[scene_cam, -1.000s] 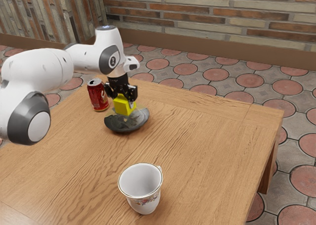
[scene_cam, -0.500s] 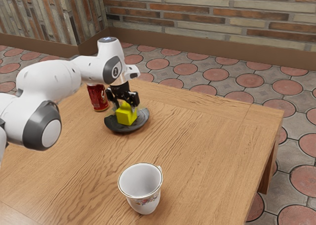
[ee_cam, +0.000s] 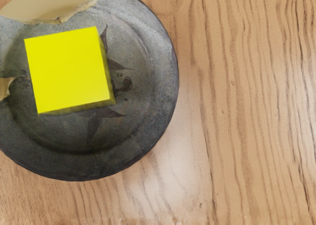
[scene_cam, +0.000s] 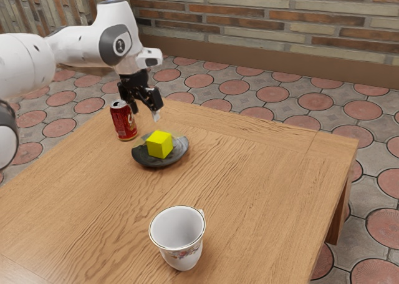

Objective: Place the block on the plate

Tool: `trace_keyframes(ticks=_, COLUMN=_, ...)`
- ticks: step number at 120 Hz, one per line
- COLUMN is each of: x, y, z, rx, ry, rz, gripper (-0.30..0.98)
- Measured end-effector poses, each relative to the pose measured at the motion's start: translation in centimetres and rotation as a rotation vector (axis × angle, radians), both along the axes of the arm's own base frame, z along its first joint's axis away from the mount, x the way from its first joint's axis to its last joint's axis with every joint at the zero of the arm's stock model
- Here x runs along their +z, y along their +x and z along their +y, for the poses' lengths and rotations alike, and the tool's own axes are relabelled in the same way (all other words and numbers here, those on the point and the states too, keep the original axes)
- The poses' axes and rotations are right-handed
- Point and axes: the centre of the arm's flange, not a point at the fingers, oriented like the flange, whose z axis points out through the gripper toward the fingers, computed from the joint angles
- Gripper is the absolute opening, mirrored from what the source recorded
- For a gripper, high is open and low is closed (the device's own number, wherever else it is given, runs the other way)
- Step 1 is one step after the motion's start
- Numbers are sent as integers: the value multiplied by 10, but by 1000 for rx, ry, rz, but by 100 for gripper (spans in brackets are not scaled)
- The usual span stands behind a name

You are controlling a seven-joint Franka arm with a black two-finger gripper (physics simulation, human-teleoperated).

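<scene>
A brick wall (scene_cam: 268, 15) runs along the back of the exterior view, above a floor (scene_cam: 237, 87) of round reddish tiles set among grey ones. In front is a wooden table (scene_cam: 268, 171) with a wavy brown grain, one corner pointing toward the exterior view's right. A white robot arm (scene_cam: 81, 45) with dark grey joint covers reaches in from the exterior view's left. At its end, the black gripper (scene_cam: 144, 112) hangs tilted above the table, up off the block, its two fingers spread apart and holding nothing. A round, dark grey plate (scene_cam: 178, 154) lies on the table; the wrist view shows tan patches at its rim and dark, leaf-like markings. Nearest the exterior camera, well apart from the plate, a white cup (scene_cam: 177, 240) with a floral band stands upright. A red drink can (scene_cam: 124, 123) stands upright just beside the plate. Smallest is the bright yellow block (scene_cam: 159, 145), a cube resting flat near the plate's middle.
</scene>
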Motion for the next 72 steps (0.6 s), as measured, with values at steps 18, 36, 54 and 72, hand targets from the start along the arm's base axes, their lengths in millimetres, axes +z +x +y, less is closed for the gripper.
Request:
trace_keyframes(ticks=18, x=49, y=-24, z=-16, rx=-166, ry=21, rz=-2, gripper=68)
trace_keyframes(ticks=36, x=69, y=-40, z=-21, rx=-277, ry=22, rz=9, gripper=68)
trace_keyframes(ticks=54, x=73, y=-45, z=-26, rx=-363, ry=21, rz=20, gripper=68)
trace_keyframes(ticks=72, x=72, y=-46, z=-25, rx=-420, ry=19, rz=28, gripper=69)
